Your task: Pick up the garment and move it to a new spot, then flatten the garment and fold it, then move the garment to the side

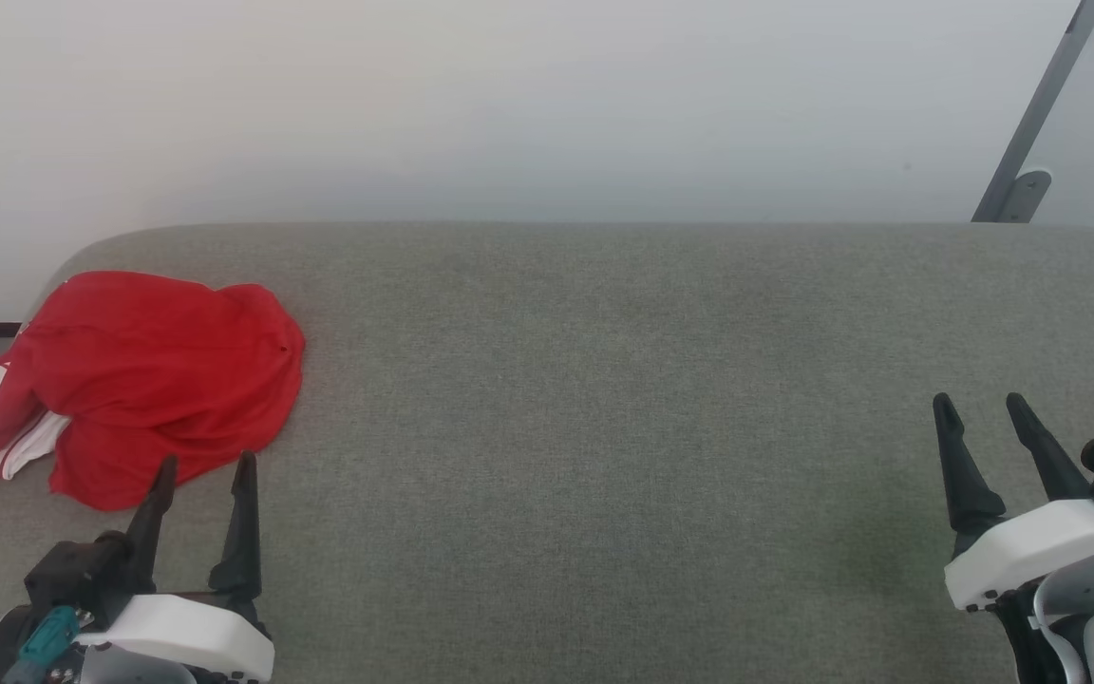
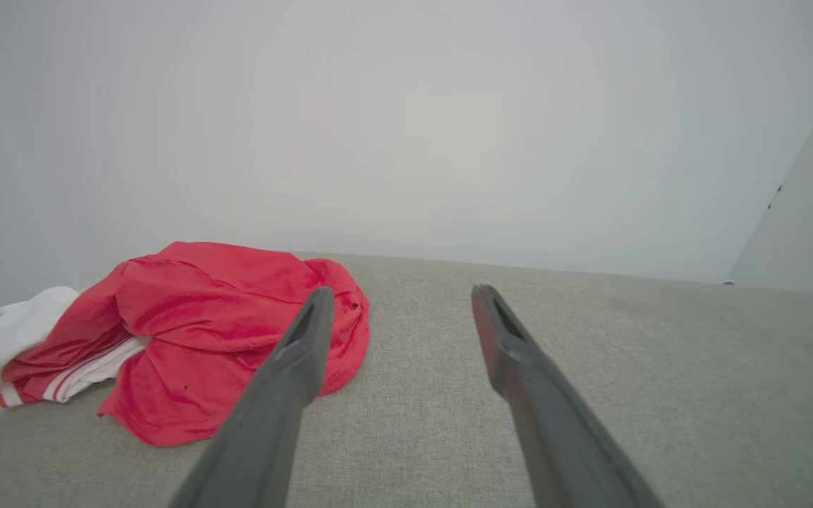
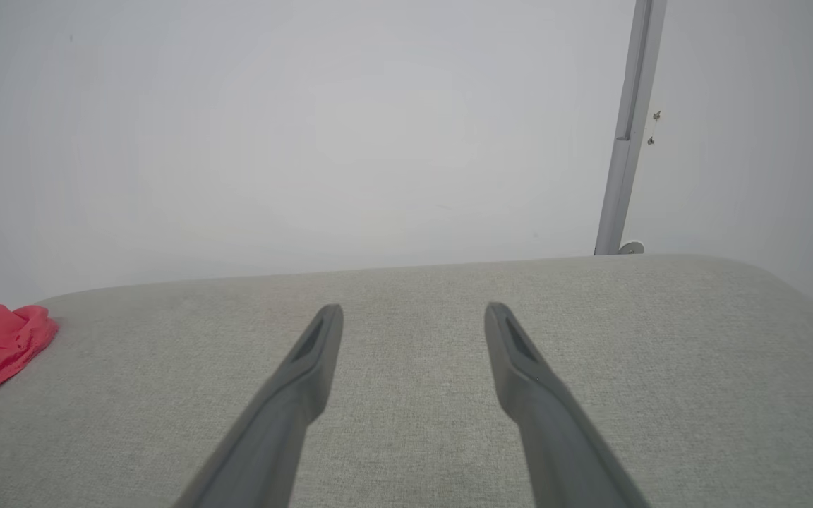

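**Both released: left hand (image 1: 206, 459) and right hand (image 1: 976, 399) grip nothing**

Dark fingers (image 1: 243, 522) stand spread above the grey fabric-covered counter (image 1: 604, 380). A crumpled bright red jersey T-shirt with white stripe-trimmed sleeves (image 1: 158, 370) lies at its left end, just beyond the left fingertips, not touching.

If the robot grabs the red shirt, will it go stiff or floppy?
Probably floppy: the red shirt lies crumpled in soft folds, so it would likely droop. It seems light, being thin cloth. The woven grey surface may keep it from sliding.
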{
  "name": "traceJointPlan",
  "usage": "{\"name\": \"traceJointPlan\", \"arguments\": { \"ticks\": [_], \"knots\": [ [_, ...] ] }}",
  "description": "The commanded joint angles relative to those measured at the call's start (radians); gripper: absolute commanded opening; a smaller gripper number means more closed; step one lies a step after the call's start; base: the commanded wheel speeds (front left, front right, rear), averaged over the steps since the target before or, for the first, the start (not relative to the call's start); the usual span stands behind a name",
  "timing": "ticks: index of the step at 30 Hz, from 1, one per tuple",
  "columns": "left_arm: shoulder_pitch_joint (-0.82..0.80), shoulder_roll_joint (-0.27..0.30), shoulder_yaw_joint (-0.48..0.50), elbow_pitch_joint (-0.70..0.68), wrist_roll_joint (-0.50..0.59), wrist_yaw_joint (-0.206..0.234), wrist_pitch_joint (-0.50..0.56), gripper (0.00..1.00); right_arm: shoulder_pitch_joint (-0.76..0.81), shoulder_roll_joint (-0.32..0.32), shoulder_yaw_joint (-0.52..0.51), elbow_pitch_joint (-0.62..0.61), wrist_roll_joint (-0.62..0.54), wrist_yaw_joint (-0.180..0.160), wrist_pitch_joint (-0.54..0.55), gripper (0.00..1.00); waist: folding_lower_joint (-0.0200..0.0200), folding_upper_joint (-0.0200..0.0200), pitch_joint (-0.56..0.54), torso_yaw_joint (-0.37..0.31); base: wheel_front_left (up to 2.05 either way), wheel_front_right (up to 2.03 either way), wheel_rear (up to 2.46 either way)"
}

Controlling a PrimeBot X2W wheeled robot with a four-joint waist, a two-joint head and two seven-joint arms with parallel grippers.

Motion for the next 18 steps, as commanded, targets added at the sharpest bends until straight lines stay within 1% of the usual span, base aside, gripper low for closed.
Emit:
{"name": "traceJointPlan", "arguments": {
  "ticks": [1, 8, 18],
  "knots": [
    [0.000, 0.006, -0.003, -0.006, 0.016, 0.001, -0.011, 1.00, 0.005, -0.002, -0.001, -0.008, -0.017, 0.000, -0.009, 1.00, 0.0000, 0.0000, 0.000, 0.001, 0.00, 0.00, 0.00],
    [0.002, 0.020, -0.012, -0.010, 0.044, -0.003, -0.021, 1.00, 0.005, -0.003, -0.003, -0.010, -0.065, 0.000, -0.017, 1.00, 0.0000, 0.0000, -0.004, 0.003, 0.00, 0.00, 0.00],
    [-0.003, 0.021, -0.010, -0.006, 0.012, -0.012, -0.020, 1.00, 0.009, -0.002, -0.001, -0.011, -0.063, 0.000, -0.018, 1.00, 0.0000, 0.0000, -0.008, 0.005, 0.00, 0.00, 0.00]
  ]
}}
